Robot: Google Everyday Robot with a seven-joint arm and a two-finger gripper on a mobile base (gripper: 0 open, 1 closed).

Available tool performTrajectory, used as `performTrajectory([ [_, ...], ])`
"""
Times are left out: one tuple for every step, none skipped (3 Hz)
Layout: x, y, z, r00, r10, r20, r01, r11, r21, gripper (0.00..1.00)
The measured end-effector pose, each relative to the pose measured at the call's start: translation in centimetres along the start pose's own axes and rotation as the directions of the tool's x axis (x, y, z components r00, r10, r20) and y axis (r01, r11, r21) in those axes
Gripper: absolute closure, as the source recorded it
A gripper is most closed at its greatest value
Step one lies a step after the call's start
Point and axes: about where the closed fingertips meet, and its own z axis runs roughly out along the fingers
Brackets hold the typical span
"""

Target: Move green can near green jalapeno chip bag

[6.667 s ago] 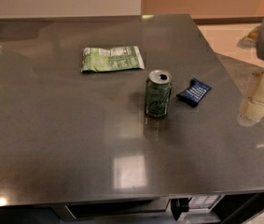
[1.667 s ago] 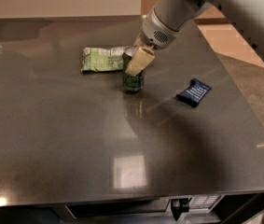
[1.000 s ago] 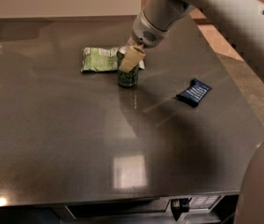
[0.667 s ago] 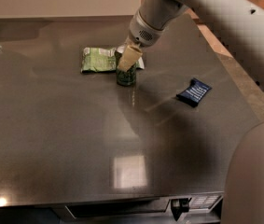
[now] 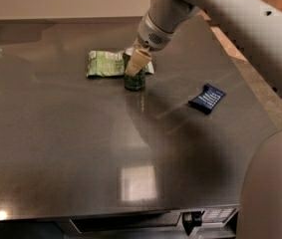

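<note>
The green can (image 5: 134,79) stands upright on the dark table (image 5: 80,148), touching or just short of the right end of the green jalapeno chip bag (image 5: 105,63), which lies flat at the back. My gripper (image 5: 137,62) comes down from the upper right and is open around the can's top part. One pale finger (image 5: 137,61) shows in front of the can, and the other is hidden behind it. The can's silver top is mostly covered by the gripper.
A small dark blue packet (image 5: 208,97) lies to the right of the can, well apart from it. My arm (image 5: 220,9) crosses the upper right. The table's right edge (image 5: 260,91) runs diagonally, and its front edge is at the bottom.
My gripper has carried the can from the table's middle, back and to the left, up to the chip bag. Over the last second it has hardly moved.
</note>
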Motion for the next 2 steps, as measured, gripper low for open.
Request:
performTrajectory([
  [-0.03, 0.05, 0.22, 1.000, -0.001, -0.001, 0.001, 1.0000, -0.003, 0.00],
  [-0.03, 0.06, 0.23, 1.000, -0.001, -0.001, 0.001, 1.0000, -0.004, 0.00],
])
